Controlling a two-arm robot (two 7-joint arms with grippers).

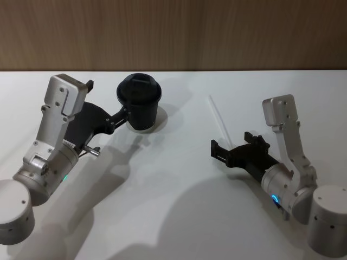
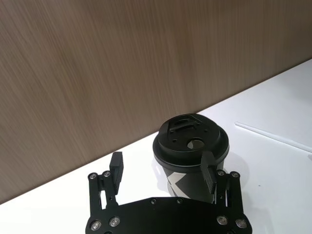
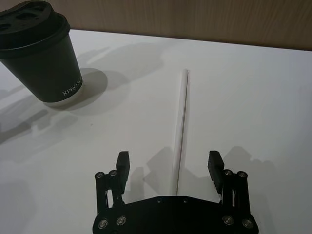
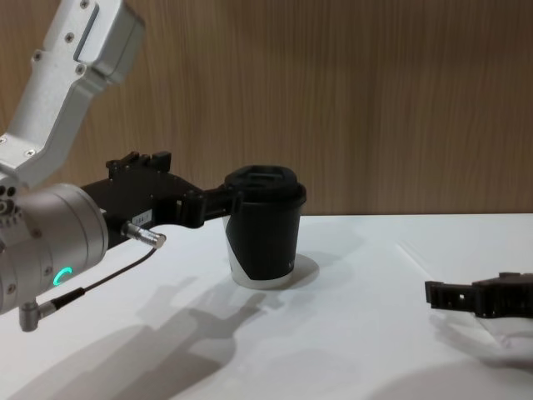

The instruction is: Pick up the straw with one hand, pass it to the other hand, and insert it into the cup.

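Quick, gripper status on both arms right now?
Left gripper: open, holding nothing, right by the cup.
Right gripper: open, holding nothing, straddling one end of the straw, which lies on the table.

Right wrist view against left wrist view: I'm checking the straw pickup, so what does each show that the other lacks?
Right wrist: the right gripper open astride the near end of the straw, plus lettering on the cup. Left wrist: the left gripper open beside the cup, plus the whole top of its lid. Both: the straw lying on the white table, the upright cup, the wooden wall.
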